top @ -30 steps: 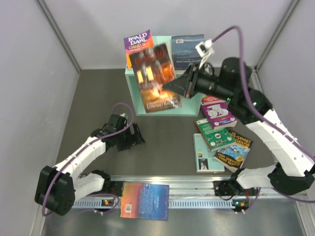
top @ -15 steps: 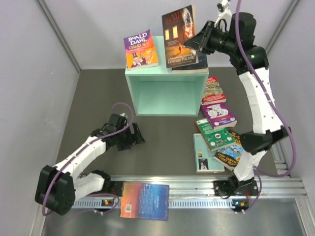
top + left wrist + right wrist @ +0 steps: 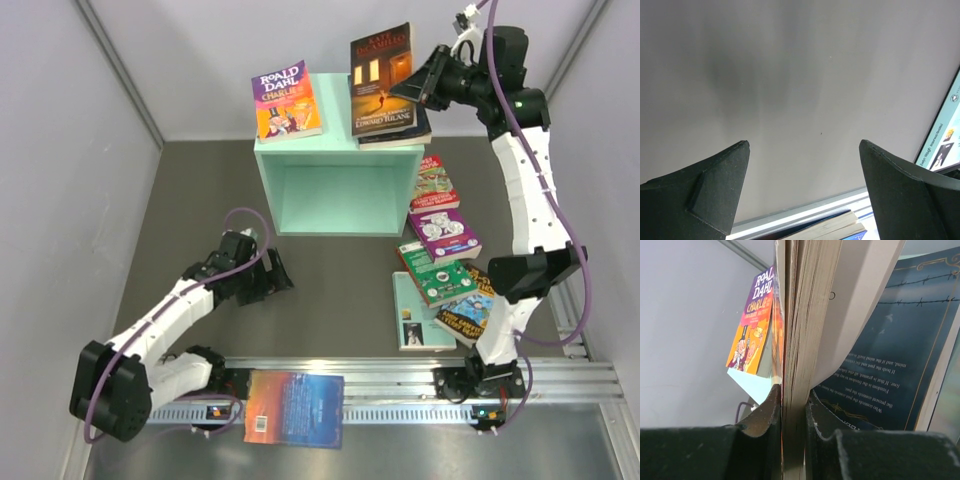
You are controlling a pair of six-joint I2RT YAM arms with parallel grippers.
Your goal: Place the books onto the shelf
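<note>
Dark brown book (image 3: 383, 80) clamped at page edge in my right gripper (image 3: 420, 84), jaws narrow on it. Book upright, tilted, over right half of shelf (image 3: 335, 115) top. Blue book (image 3: 405, 134) flat on shelf top under it; touching or not, cannot tell. Purple book (image 3: 286, 100) past held one, on left of top. Loose books (image 3: 440, 255) on table below my right arm, beside shelf. My left gripper (image 3: 275, 276) low over table, jaws wide, nothing between.
</note>
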